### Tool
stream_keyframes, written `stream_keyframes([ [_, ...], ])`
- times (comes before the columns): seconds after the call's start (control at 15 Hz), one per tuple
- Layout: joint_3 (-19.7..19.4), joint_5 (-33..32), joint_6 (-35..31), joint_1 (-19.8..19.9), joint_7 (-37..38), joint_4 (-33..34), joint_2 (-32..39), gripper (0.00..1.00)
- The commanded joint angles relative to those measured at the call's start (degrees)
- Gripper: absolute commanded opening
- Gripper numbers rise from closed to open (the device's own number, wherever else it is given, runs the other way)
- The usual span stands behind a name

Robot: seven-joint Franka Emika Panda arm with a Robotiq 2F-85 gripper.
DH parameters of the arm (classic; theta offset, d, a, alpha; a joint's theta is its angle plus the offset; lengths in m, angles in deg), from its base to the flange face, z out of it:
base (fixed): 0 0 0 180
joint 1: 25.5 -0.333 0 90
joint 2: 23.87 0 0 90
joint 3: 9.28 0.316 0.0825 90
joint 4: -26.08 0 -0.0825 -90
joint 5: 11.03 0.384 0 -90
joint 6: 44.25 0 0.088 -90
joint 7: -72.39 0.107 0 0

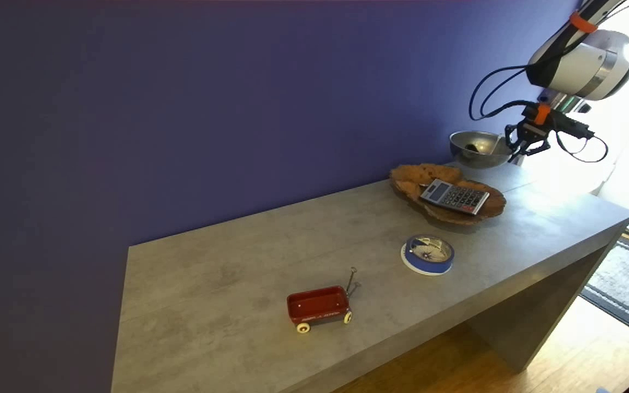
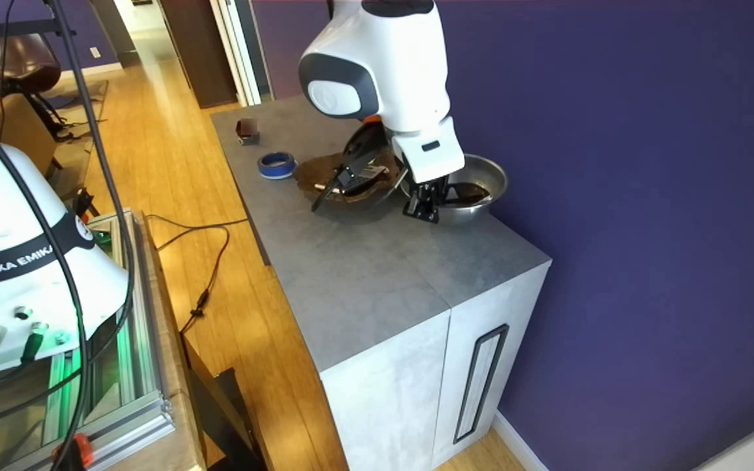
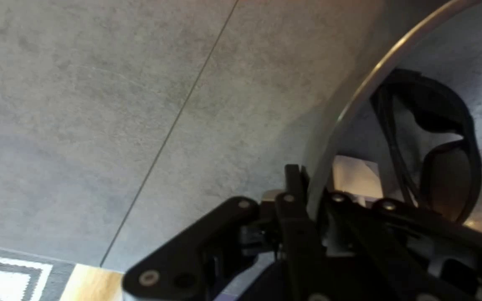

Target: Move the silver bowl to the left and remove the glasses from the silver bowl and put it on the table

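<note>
- The bowl (image 1: pixel 477 159) is at one o'clock from the tray (image 1: pixel 426 173), in an exterior view; jaws are clamped on the bowl's rim.
- Glasses (image 3: pixel 437 121) lie inside.
- Probably the moving step; next calls for level carrying leftward.

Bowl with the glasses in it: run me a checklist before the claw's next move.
Claw closed on the rim of the bowl: ok.
Glasses inside the bowl: ok.
Bowl lifted off the table: cannot tell.
Claw clear of the glasses: cannot tell; the two overlap in the wrist view.
Open path leftward: probably not ok; in both exterior views the wooden tray, calculator on it, lies left of the bowl.
</note>
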Motion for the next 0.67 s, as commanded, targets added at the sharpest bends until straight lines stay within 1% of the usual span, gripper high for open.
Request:
stream_keyframes([
  [0.0, 6.6, 3.8, 4.2, 7.4, -13.9, -8.2, -13.8, 0.01],
  [0.13, 8.4, 3.8, 6.8, 7.8, -18.5, -11.7, -19.6, 0.01],
  [0.27, 10.1, 3.6, 9.5, 5.9, -20.5, -15.3, -25.2, 0.01],
  [0.47, 14.1, 2.8, 12.9, 1.9, -21.0, -19.3, -31.5, 0.01],
  [0.6, 17.4, 3.1, 14.9, -2.1, -20.5, -20.7, -34.5, 0.01],
])
